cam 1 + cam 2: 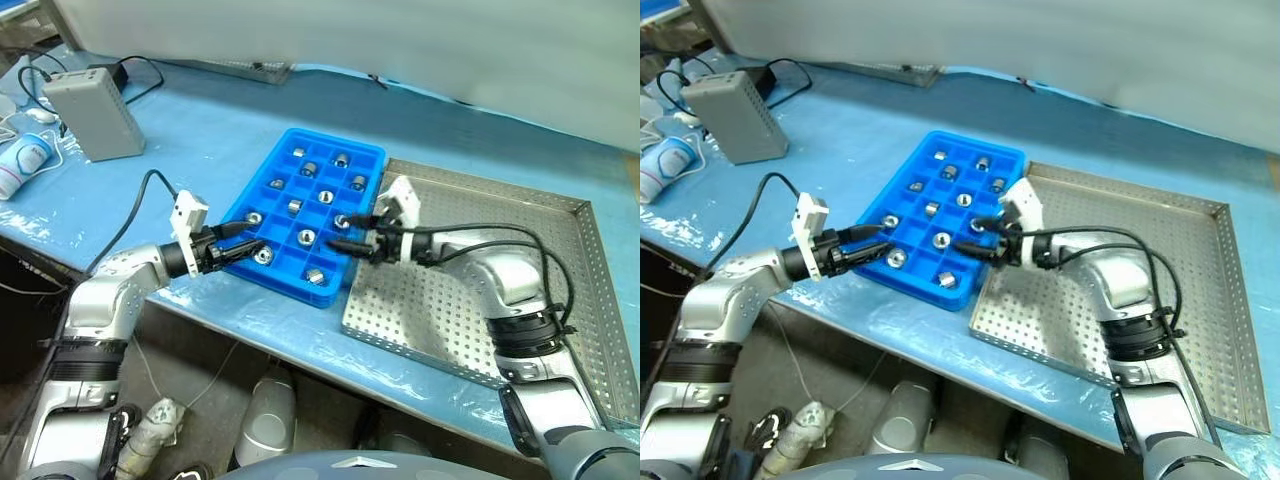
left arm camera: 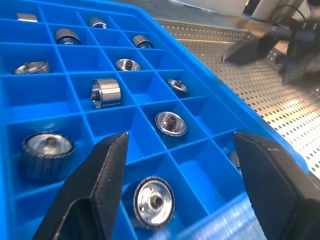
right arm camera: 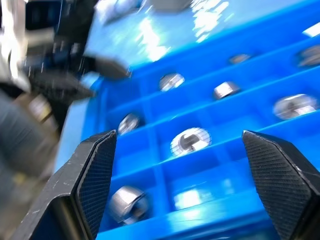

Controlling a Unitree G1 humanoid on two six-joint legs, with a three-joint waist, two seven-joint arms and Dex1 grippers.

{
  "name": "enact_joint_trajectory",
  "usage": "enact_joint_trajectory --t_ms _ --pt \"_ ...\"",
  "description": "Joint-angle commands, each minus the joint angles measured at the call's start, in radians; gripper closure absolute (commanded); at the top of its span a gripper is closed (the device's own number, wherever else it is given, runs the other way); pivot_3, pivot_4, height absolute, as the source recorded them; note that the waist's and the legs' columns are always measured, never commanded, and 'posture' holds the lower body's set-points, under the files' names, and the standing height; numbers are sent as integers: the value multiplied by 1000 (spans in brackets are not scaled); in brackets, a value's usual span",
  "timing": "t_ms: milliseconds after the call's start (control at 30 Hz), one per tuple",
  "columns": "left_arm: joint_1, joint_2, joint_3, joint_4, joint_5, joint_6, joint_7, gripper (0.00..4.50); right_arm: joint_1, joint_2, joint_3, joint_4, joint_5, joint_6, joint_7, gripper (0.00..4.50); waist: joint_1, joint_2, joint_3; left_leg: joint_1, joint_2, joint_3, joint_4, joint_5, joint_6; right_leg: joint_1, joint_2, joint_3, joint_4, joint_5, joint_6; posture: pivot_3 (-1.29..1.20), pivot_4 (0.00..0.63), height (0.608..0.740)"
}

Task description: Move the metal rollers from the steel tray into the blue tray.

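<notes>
We read both grippers as spread and carrying nothing: left gripper (image 1: pixel 243 250) over the blue tray's (image 1: pixel 372 155) near-left edge, right gripper (image 1: pixel 352 230) over its edge beside the steel tray (image 1: pixel 590 290), likely just after a drop. The metal rollers (image 1: pixel 306 237) sit one per compartment; steel tray floor looks bare. Wrist views add detail: roller (image 2: pixel 154 203) directly betw. the left fingers (image 2: pixel 102 180).

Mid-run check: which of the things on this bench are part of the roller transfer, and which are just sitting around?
Part of the job:
- metal rollers, in the blue tray's compartments
- blue tray
- steel tray, no rollers visible on its floor
- left gripper and right gripper, both open over the blue tray

Lying about:
- grey box with black cable
- white cylinder with pink band
</notes>
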Motion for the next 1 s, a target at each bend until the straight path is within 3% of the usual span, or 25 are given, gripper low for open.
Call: enact_joint_trajectory --t_ms 33,233,467,767,1000 --pt "-113 -66 -29 126 55 -107 -4 984 52 -10 -137 -64 10 -13 -116 340 -5 -1 0 0 0 0 0 1 -1 0 0 0 0 0 0 231 150 740" --pt "-258 -196 -78 335 111 -219 -57 984 153 -15 -208 -156 6 2 -236 340 -63 -1 -1 -3 -1 0 1 2 -3 -1 0 0 0 1 0 128 150 740" --pt "-368 -257 -68 513 155 -276 -60 984 180 -38 -255 -139 -65 -50 -367 340 -160 -2 -1 -5 -1 0 2 2 -3 -2 0 -2 -1 4 -2 77 150 740" --pt "-523 -275 -29 699 184 -384 -67 984 208 -41 -236 -112 -154 -122 -438 340 -193 -2 0 -6 -2 0 2 2 -2 -2 -1 -3 -2 4 -5 82 150 740" --pt "-494 -294 -22 612 165 -332 -77 984 213 -40 -222 -123 -128 -109 -404 340 -196 -2 0 -7 -3 0 3 0 1 -2 -3 -4 -2 4 -6 112 150 740"
